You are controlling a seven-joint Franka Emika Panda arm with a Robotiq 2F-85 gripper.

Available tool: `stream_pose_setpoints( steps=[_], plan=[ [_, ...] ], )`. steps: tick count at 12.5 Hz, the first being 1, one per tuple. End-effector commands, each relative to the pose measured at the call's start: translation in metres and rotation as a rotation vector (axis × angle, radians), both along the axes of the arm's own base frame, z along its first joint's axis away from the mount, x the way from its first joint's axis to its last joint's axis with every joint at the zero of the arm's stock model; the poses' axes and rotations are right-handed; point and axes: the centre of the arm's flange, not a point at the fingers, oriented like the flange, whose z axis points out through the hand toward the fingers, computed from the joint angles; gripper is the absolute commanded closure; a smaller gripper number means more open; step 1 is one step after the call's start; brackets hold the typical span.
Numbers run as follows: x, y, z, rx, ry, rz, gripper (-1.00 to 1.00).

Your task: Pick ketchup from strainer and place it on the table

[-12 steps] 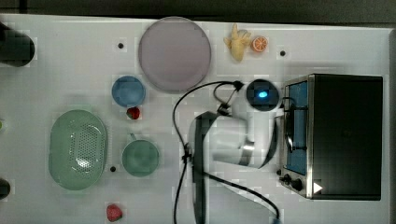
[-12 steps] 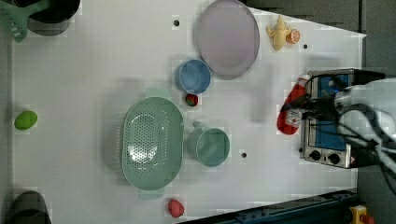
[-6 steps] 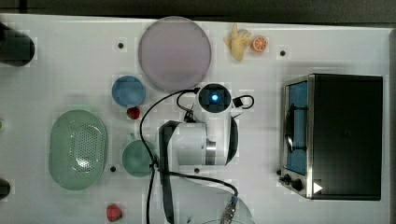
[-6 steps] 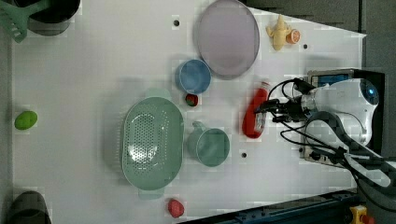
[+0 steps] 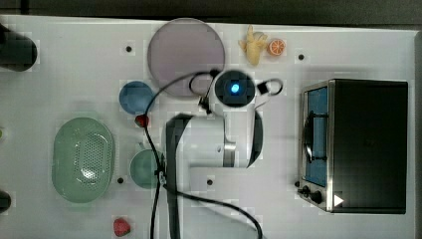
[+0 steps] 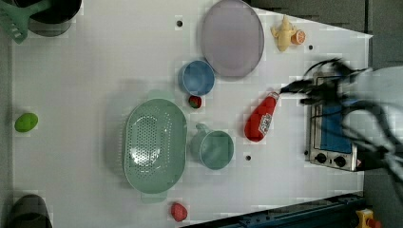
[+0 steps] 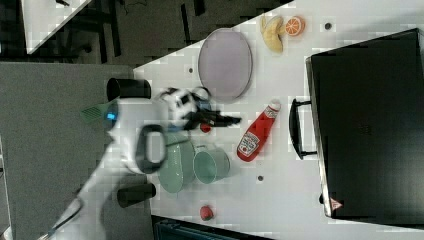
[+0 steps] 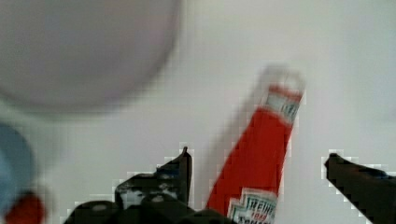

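**Operator:** I'm on the wrist view and my gripper has its two dark fingers spread wide apart, nothing clamped between them. The red plastic squeeze ketchup bottle with the white label and red-and-white cap lies between the fingers but apart from both, its cap end pointing away from the fingertips.

**Spotter:** Is it down on the surface?

**Operator:** Yes, in the left view the bottle lies on its side on the large flat white table, tilted, with the cap end toward the fingers of the gripper, which sit just beside the cap. The right view shows the same bottle flat on the table, fingers near it, not touching.

**Spotter:** And the colander?

**Operator:** The pale green oval perforated plastic strainer sits well apart from the fingers, beyond the round teal-green mug, with the bottle outside it. The large round lilac plate sits off to one side of the fingers, and the round blue bowl with a small red strawberry-like fruit beside it lies farther out, between plate and strainer.

**Spotter:** Top view?

**Operator:** My white arm covers the bottle there.
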Motion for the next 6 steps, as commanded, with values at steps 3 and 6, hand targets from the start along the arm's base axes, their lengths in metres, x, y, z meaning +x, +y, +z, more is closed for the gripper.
stream_pose_setpoints(
  steps=[3, 6],
  plan=[
    [0.042, -0.025, 0.169, -0.013, -0.115, -0.329, -1.00],
    [0.038, -0.022, 0.220, -0.024, -0.032, -0.359, -1.00]
  ],
)
